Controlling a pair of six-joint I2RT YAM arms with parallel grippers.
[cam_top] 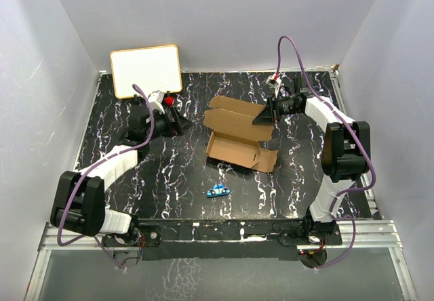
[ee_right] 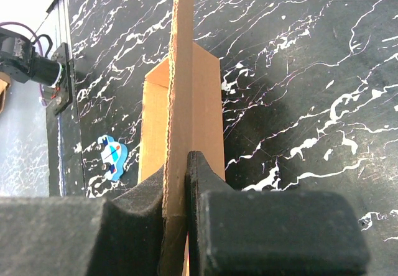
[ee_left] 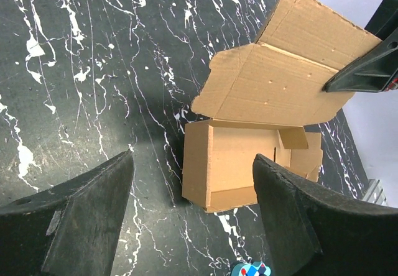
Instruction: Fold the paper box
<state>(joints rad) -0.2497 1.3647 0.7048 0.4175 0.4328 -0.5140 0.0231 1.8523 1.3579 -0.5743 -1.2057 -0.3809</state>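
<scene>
Paper box (cam_top: 234, 150) lies half-formed, its raised lid flap (cam_top: 234, 121) clamped at the 2 o'clock edge by the right gripper (cam_top: 262, 119), while the left gripper (cam_top: 180, 121) hangs spread and empty at 9 o'clock.

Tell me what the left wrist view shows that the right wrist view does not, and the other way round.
Only the left wrist view: the left gripper, open and empty, apart from the paper box, whose open inside and raised lid panel show. Only the right wrist view: the lid's edge, seen end-on, pinched between both fingers of the right gripper. Both: the box, the small blue toy and the black marbled table.
</scene>
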